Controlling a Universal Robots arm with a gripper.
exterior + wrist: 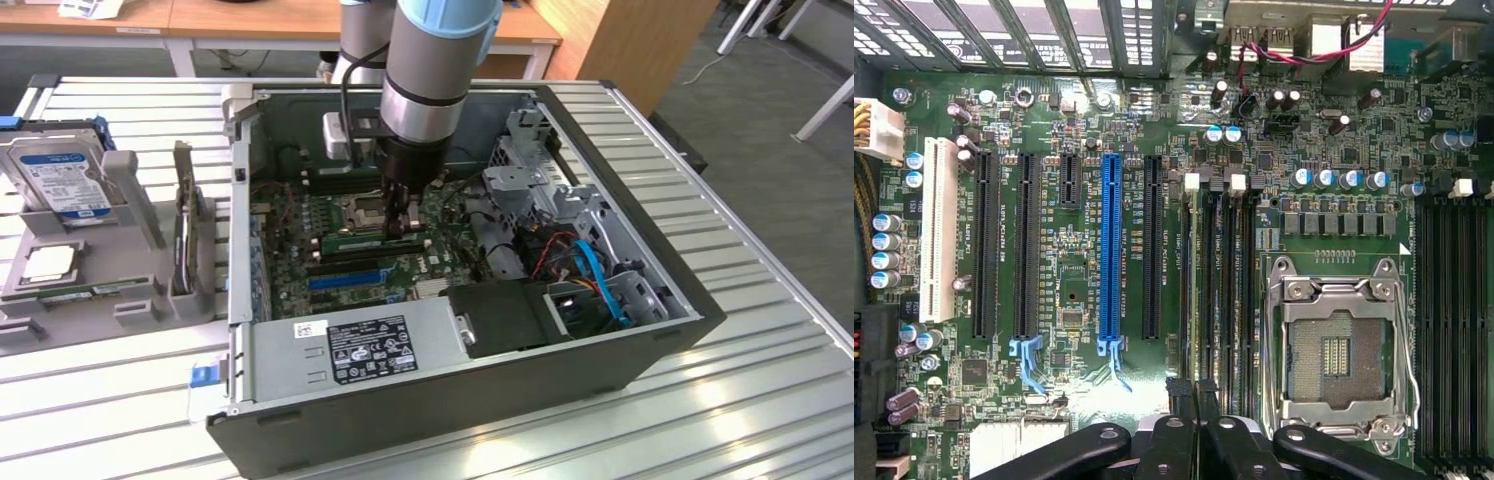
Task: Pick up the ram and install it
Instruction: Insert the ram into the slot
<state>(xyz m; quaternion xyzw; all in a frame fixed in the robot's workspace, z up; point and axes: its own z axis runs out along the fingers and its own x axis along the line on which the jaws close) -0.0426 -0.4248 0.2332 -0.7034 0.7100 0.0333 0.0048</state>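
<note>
Setting: slatted metal table [761, 340] across the frame, bearing an open computer case [400, 435] with its motherboard [1079, 120] bared.
Ram: the ram [355, 243] stands on edge on the board at the case's centre, just below the processor socket [363, 208] in the frame.
Tool: the gripper [402, 228] reaches down from the arm, fingers pinched near together, by all appearances clenched on the stick's near end.
Axis: the long side runs from the fingertips toward the exterior view's left, in line with the memory slots [1229, 290].
Stage: judged as seating in a slot; whether it is latched cannot be told.
</note>
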